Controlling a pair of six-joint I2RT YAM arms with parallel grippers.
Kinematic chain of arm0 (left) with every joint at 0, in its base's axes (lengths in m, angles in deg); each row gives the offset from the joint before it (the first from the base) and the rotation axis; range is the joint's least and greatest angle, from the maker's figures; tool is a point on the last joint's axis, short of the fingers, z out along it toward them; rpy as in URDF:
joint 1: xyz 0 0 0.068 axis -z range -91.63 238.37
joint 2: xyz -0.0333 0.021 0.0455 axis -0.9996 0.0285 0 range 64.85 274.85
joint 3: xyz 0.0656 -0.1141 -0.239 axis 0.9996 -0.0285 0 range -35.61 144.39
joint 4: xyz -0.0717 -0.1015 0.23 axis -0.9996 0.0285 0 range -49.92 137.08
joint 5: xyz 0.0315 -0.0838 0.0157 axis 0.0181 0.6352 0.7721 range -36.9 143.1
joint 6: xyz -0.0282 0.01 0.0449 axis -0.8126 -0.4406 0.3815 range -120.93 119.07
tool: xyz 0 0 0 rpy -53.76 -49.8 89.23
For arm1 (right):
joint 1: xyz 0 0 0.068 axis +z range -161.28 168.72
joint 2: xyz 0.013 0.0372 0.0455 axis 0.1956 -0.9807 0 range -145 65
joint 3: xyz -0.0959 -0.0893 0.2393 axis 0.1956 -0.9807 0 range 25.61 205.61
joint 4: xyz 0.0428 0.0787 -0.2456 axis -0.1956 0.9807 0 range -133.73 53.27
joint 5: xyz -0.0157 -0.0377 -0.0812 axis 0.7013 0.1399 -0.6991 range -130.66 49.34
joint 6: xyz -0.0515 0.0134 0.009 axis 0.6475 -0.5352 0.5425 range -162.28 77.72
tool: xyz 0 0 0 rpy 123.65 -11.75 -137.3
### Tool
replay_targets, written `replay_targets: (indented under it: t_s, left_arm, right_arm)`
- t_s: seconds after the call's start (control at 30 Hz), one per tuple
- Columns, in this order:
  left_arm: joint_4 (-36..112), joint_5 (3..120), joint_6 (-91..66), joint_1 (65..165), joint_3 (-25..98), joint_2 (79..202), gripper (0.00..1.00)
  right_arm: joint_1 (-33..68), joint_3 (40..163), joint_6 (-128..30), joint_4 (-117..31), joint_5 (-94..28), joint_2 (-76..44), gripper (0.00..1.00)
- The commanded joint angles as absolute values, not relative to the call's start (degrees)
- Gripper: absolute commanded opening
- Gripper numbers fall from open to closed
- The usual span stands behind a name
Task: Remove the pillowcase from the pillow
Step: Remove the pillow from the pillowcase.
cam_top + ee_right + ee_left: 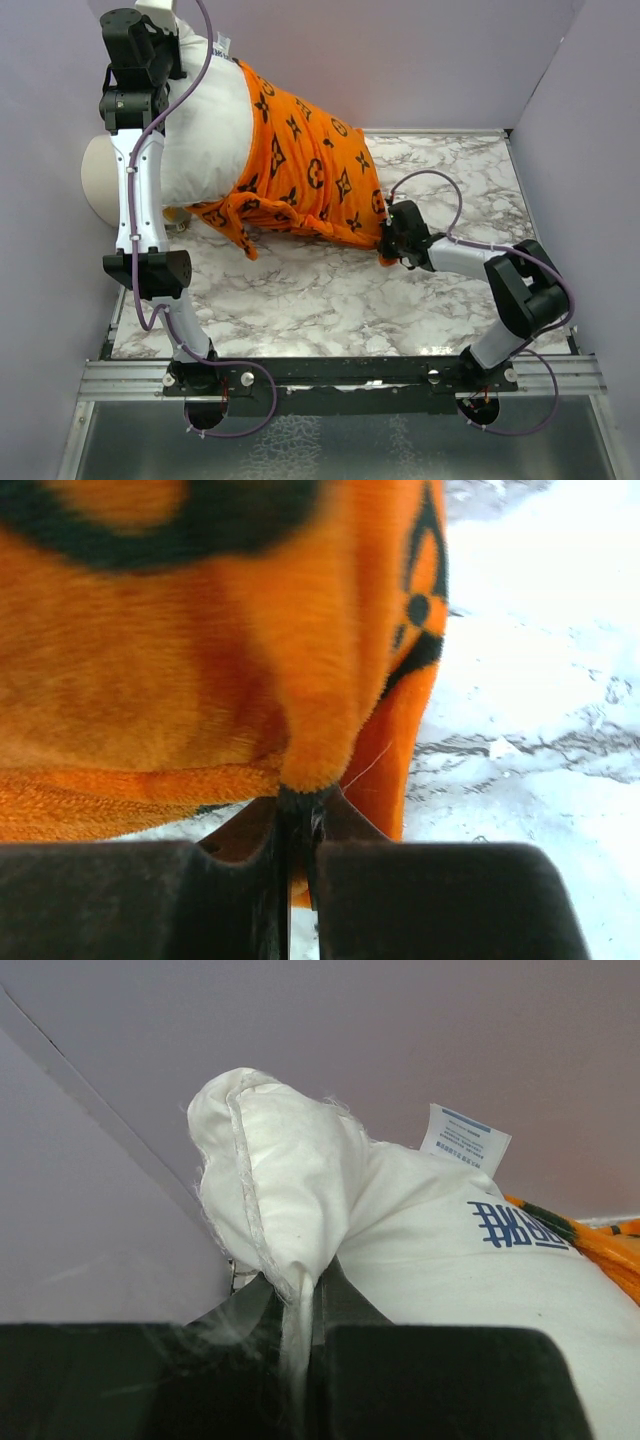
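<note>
The white pillow (pixel 205 125) hangs lifted at the back left, half out of the orange pillowcase (pixel 305 165) with black motifs, whose lower end drapes onto the marble table. My left gripper (pixel 150 25) is raised high and shut on the pillow's white corner (pixel 275 1190); the pillow's tag (pixel 465 1145) shows beside it. My right gripper (pixel 385 230) sits low at the pillowcase's right corner and is shut on a fold of the orange fabric (pixel 310 750). The pillowcase's edge also shows in the left wrist view (pixel 600 1240).
The pillow bulges out at the left, partly behind the left arm. Purple walls close in the left, back and right sides. The marble tabletop (pixel 330 300) stretches in front of the pillowcase.
</note>
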State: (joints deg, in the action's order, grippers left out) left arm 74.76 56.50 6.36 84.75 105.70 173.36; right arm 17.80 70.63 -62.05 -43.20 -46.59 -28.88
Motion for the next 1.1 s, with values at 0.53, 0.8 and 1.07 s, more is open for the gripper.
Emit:
replay_targets:
  t_s: [0.53, 0.8, 1.07]
  left_arm:
    - [50.2, 35.7, 16.8, 81.3, 114.5, 173.9, 0.0]
    - [52.5, 37.2, 12.8, 73.7, 116.4, 177.3, 0.0]
    - [65.4, 68.3, 8.0, 84.0, 109.6, 174.2, 0.0]
  right_arm:
    - [-28.8, 47.6, -93.8, -40.2, -32.6, 8.2, 0.01]
    - [-33.1, 46.2, -94.2, -39.6, -34.7, 9.2, 0.01]
    - [-14.8, 53.6, -79.0, -49.0, -19.0, 2.2, 0.36]
